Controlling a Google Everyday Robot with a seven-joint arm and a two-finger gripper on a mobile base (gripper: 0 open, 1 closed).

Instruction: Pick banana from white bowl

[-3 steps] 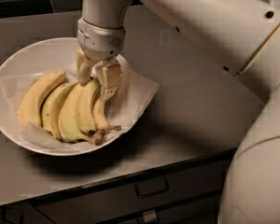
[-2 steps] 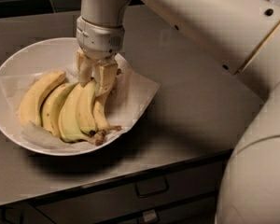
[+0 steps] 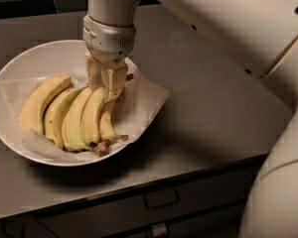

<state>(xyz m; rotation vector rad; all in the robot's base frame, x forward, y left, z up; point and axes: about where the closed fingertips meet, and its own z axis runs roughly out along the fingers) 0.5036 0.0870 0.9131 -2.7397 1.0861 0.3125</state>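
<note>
The white bowl, wide, shallow and lined with crumpled white paper, sits at the left of the counter and holds several bananas side by side. The banana is large and curved, greenish at the top with a dark bottom tip, second from the right. A thinner all-yellow banana lies against its right side. My gripper points straight down into the bowl and rests over the upper ends of these two bananas, hiding their tops and stems.
The grey counter stretches to the right of the bowl. Its front edge runs below, with drawers and handles under it. My arm crosses the upper right, and my body fills the lower right corner.
The gripper has closed. The gripper stays at the top of the right-hand bananas, shifted only slightly. The bananas lie as before.
</note>
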